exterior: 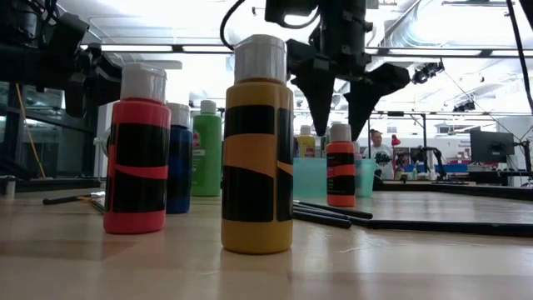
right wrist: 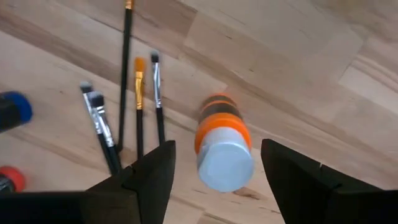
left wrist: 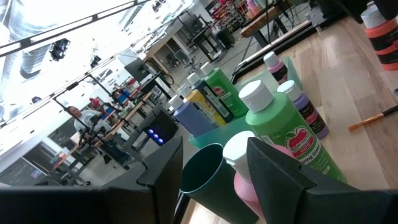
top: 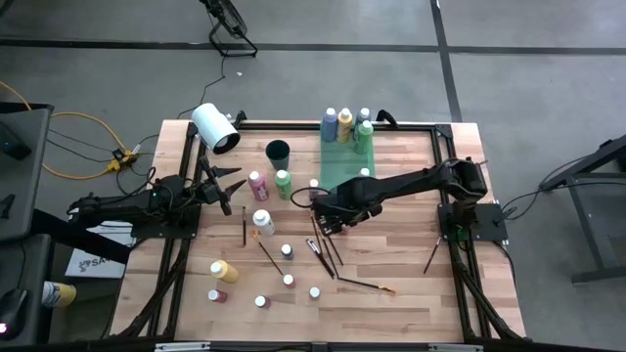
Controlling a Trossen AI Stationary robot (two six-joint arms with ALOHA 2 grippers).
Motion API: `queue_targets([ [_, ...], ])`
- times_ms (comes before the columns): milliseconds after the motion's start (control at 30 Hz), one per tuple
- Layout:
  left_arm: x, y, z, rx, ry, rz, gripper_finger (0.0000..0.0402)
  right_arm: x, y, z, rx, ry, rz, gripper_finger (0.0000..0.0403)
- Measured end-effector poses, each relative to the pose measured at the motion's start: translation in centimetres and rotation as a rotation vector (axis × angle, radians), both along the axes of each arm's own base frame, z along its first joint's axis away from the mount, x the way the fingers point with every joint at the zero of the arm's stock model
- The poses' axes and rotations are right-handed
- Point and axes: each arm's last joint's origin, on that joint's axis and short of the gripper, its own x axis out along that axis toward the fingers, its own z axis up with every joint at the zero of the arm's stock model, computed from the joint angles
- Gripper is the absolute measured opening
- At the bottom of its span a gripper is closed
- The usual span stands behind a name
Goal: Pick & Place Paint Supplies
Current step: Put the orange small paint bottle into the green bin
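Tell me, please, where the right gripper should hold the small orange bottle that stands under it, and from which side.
Probably from straight above. The orange bottle stands upright with free table around it, and the right gripper hangs open over it. Lower the fingers past the white cap and close on the round body.

Light wooden tabletop [top: 391, 284] in a black frame, grey concrete floor [top: 528, 88] with dark seams, yellow cable [top: 73, 147], bright ceiling lights [exterior: 141, 47], distant workbenches [exterior: 491, 172], seated person [exterior: 381, 150].
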Motion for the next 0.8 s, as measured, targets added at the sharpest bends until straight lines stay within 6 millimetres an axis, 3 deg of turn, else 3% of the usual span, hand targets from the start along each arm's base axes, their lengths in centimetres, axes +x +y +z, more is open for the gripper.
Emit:
queue_targets([
  [200, 0.0, 0.0, 0.0, 0.0, 0.0, 0.0, 0.0173, -0.1, -0.2, 0.0, -0.006, 0.01, -0.005, 0.0212],
  [567, 0.0, 0.0, 0.0, 0.0, 0.0, -0.001, 0.0173, -0.4, -0.4, 0.2, -0.002, 0.036, 0.049, 0.0113],
  [800, 0.0, 0.0, 0.0, 0.0, 0.0, -0.001, 0.0173, -1.1, -2.1, 3.7, -0.04, -0.019, 0.061, 0.0112],
])
